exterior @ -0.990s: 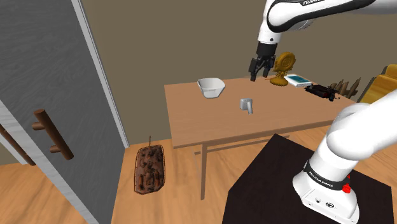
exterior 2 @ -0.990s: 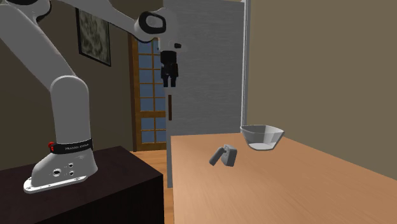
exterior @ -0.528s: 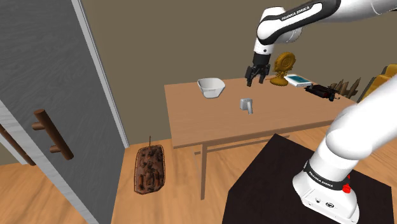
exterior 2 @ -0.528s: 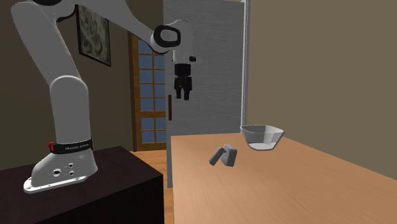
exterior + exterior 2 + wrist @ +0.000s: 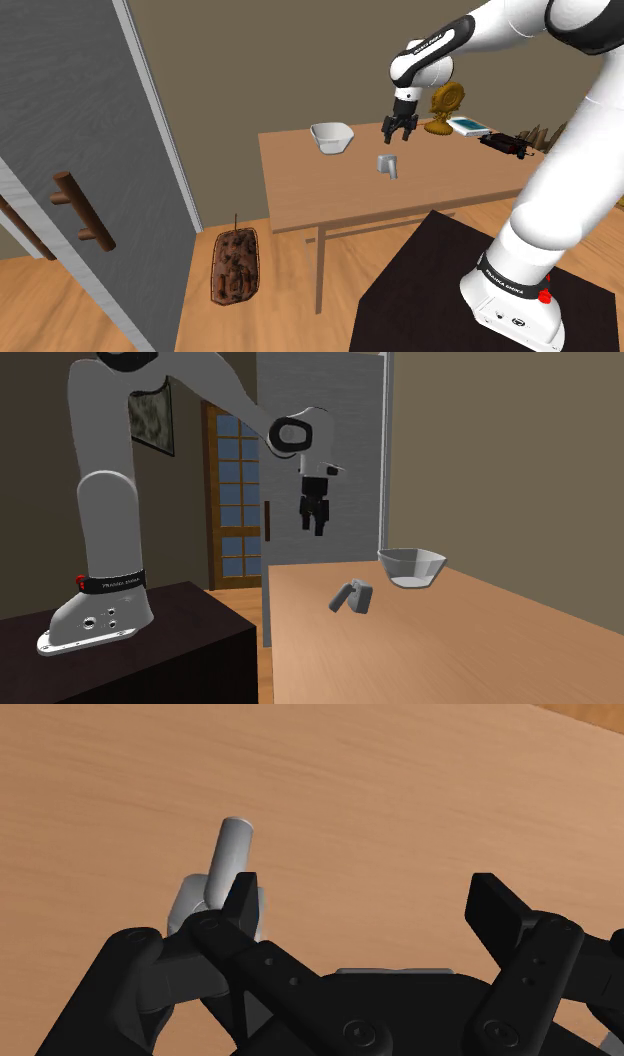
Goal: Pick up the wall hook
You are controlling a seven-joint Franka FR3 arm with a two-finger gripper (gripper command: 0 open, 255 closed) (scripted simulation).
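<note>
While one black finger covers part of its base in the wrist view, I see the grey wall hook (image 5: 228,864) lying on the wooden table (image 5: 300,190) with its peg poking clear. The gripper (image 5: 399,131) hangs above it, fingers spread apart and touching nothing. The hook sits just beyond one finger, outside the gap. In the shoulder view it lies near the white bowl (image 5: 331,137), and its shape is hard to make out.
</note>
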